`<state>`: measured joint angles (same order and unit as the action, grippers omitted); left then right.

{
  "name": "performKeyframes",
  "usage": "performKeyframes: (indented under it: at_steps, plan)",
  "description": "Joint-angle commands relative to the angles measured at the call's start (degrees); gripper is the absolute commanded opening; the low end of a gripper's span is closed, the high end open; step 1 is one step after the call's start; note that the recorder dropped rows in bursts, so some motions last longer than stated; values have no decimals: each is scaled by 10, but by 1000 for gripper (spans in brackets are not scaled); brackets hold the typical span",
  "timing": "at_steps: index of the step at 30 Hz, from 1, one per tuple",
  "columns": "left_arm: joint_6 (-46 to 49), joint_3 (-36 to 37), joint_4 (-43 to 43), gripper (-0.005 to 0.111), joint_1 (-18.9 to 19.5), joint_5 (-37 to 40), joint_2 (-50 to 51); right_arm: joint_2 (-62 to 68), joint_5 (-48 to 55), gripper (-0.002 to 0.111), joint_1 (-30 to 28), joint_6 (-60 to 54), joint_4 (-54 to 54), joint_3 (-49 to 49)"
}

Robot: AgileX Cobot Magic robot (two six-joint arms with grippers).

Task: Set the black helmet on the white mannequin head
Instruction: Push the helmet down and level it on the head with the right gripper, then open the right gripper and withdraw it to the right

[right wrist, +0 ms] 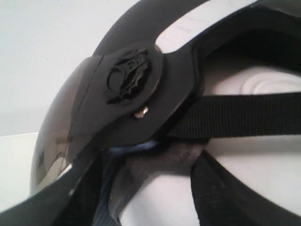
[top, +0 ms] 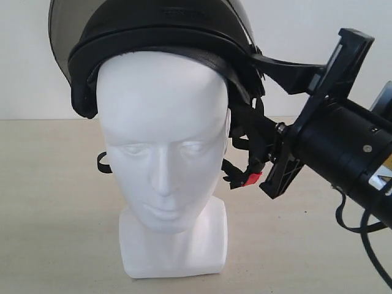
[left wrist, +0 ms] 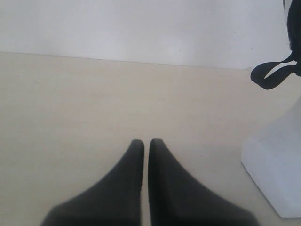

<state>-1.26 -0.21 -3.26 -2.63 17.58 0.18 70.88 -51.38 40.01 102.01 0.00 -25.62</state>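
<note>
Helmet [top: 159,37] on top of the head [top: 162,122], right gripper [top: 261,107] at its side.
The helmet sits over the crown with its padded rim across the forehead, the visor [top: 58,30] raised and the face bare. The straps [top: 245,141] and red tab [top: 251,179] hang loose beside the cheek. The head stands upright on the table [top: 49,214]. The right gripper's fingers stand wide and clamp the helmet's side edge. The upper finger lies on the shell and the lower is tucked under the rim among the straps. The left gripper [left wrist: 146,146] hovers low over the bare table near the head's base, its fingers nearly together and holding nothing.
</note>
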Motion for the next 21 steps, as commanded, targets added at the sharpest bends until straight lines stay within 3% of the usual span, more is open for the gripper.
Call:
performKeyframes:
  at_steps: [1, 15, 21]
  plan:
    - [2, 2, 1, 4, 2, 0, -2, -44, 59, 55, 6, -11, -44, 2]
    - [2, 2, 1, 4, 2, 0, -2, -149, 166, 55, 6, -8, -60, 35]
    - [2, 2, 1, 4, 2, 0, -2, -267, 246, 55, 6, -7, -105, 45]
